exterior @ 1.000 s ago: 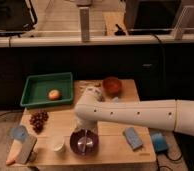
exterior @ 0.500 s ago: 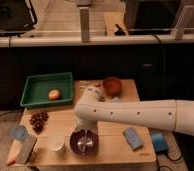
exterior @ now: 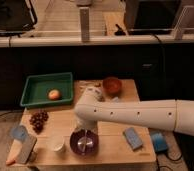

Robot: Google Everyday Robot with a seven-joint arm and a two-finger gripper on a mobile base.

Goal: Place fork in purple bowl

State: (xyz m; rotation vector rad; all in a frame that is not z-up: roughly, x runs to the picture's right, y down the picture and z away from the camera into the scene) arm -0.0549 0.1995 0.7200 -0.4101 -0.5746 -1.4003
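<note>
The purple bowl (exterior: 75,145) sits near the front edge of the wooden table (exterior: 110,150), right of the small white cup (exterior: 57,144). My white arm reaches in from the right and bends down over the bowl. The gripper (exterior: 84,131) hangs just above the bowl's middle. A slim, shiny silver fork (exterior: 83,142) shows below the gripper, standing nearly upright with its lower end inside the bowl. Whether the gripper still holds it cannot be seen.
A green tray (exterior: 46,79) with an orange fruit (exterior: 53,94) stands at the back left. An orange-red bowl (exterior: 111,85) is at the back. Dark grapes (exterior: 38,120) lie at the left. A blue packet (exterior: 133,138) lies right of the bowl, and blue and grey items (exterior: 24,144) sit at the front left.
</note>
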